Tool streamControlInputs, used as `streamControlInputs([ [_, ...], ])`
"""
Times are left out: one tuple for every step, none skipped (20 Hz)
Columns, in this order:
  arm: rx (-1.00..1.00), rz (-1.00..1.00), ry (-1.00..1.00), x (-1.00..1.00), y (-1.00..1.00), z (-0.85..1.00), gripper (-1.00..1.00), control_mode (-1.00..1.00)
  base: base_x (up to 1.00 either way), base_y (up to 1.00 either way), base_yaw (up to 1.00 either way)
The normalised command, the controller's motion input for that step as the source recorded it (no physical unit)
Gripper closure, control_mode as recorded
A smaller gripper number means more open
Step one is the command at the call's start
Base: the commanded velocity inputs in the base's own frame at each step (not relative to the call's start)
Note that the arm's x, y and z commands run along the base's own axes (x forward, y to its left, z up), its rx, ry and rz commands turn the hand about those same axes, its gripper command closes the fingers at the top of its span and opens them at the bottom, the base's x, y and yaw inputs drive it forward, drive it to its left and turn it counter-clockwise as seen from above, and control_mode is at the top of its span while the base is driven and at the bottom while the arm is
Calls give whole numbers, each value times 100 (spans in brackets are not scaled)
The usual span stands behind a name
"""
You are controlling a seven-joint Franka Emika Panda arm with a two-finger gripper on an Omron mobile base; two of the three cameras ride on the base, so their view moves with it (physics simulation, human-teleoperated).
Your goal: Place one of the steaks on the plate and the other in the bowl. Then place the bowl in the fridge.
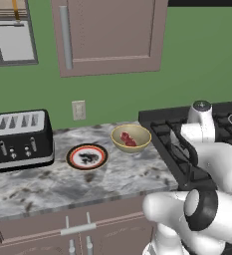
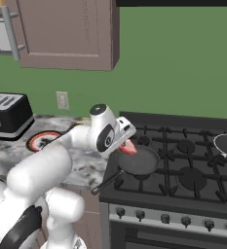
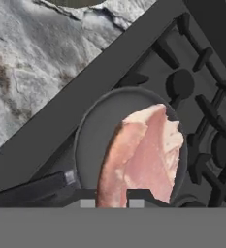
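The arm (image 1: 207, 164) hides the frying pan (image 2: 139, 160) from the left.

You're looking at a glossy white arm (image 2: 51, 163) built from fat, rounded tube segments that swell at each joint like smooth shells. Where the segments meet, you see dark, near-black rings and collars; the biggest one, a black disc with a grey centre (image 1: 203, 209), sits on the bulky joint nearest the base. A small round grey cap with a dark rim (image 1: 202, 105) tops the upper link. At the wrist you get another black ring around a pale face (image 2: 105, 137), followed by a flat white flange. The claw (image 3: 112, 197) ends in two small dark fingertips (image 3: 87, 195) with lighter grey pads.
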Motion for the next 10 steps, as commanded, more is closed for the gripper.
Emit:
streamControlInputs([
  [-4,13,0,-100,84,88,100,-100,0,0,0],
  [-5,14,0,-100,81,94,100,-100,0,0,0],
  [-6,14,0,-89,84,99,100,-100,0,0,0],
  [-4,14,0,-83,86,100,100,-100,0,0,0],
  [0,12,1,-81,84,100,100,-100,0,0,0],
  [0,10,1,-90,81,96,100,-100,0,0,0],
  [0,10,6,-93,77,98,100,-100,0,0,0],
  [0,10,12,-86,72,90,100,-100,0,0,0],
  [0,13,14,-82,74,83,100,-100,0,0,0],
  [0,13,14,-82,79,76,100,-100,0,0,0],
])
